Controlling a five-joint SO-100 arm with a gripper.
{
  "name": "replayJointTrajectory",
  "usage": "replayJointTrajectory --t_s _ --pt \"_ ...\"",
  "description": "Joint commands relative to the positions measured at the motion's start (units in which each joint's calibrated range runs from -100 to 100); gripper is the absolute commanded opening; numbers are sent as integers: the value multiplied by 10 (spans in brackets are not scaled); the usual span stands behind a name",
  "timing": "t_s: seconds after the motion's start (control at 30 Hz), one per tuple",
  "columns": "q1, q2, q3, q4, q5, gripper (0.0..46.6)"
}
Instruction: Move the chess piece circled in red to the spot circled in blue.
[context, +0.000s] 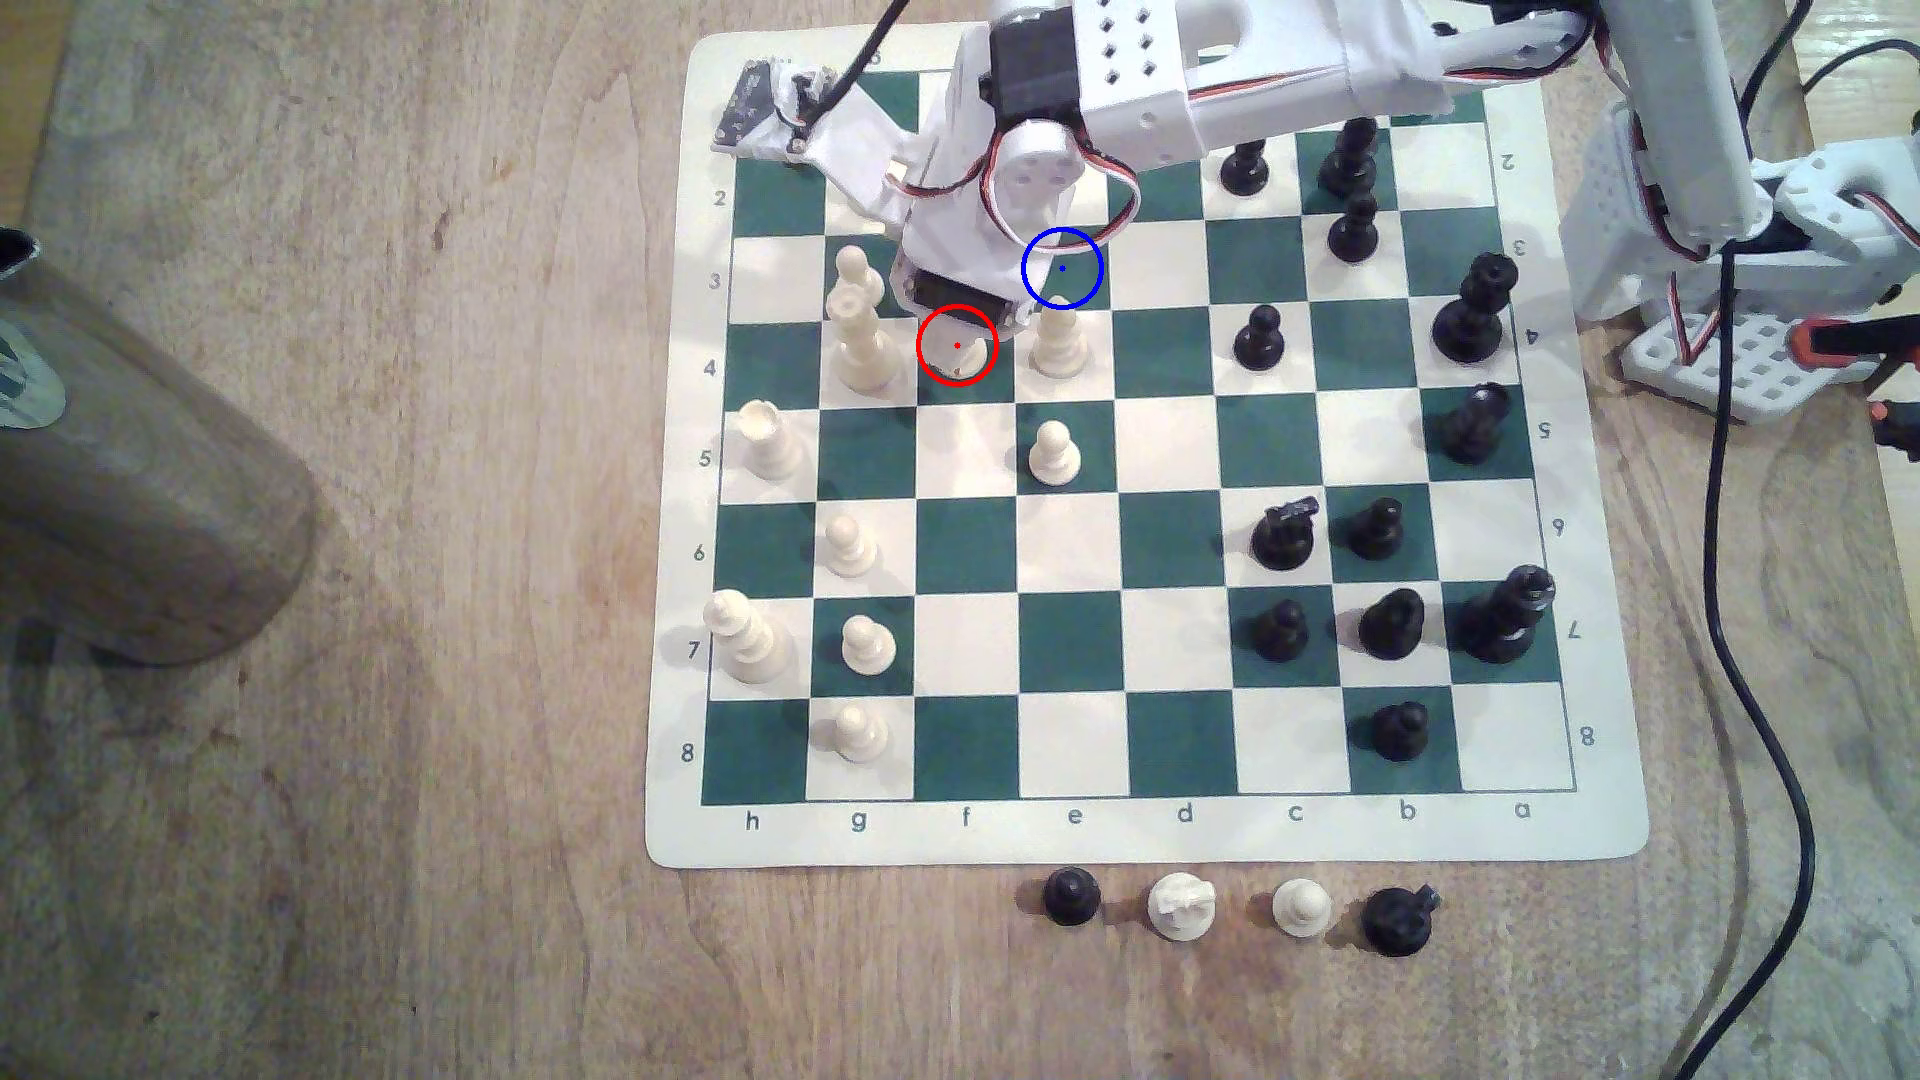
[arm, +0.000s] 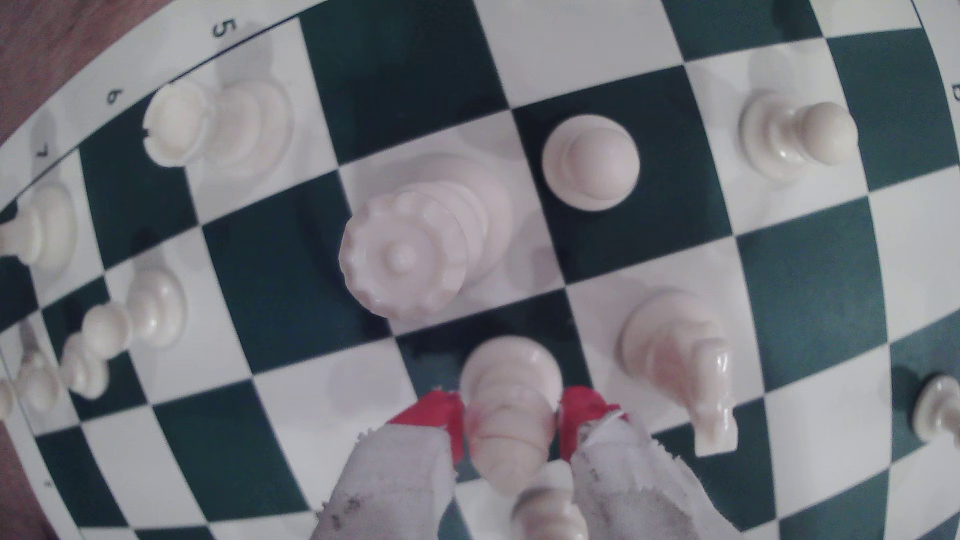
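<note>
Gripping the chess piece (arm: 511, 410) on its red-ringed square.
Jaws closed around its neck, red-tipped fingertips (arm: 436, 415) touching either side; lifting and carrying to the spot (context: 1081, 286), diagonally adjacent and beneath the arm, remain.

On the board (context: 1143, 831) stand ten white pieces (context: 1052, 452) in view and twelve black pieces (context: 1259, 338). Beside it on the worktop (context: 416, 623) stand two black and two white.
</note>
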Motion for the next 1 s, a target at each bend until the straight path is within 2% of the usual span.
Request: replayJointTrajectory --t_s 0.0,0.3,0.37,0.77,0.97 --pt "-2 -29 -41 0 2 85" --pt "-5 -30 -40 8 2 46" --pt "-5 -33 -40 8 2 2" --pt "-12 -136 -34 2 -8 2" --pt "0 -258 99 -41 -5 2"
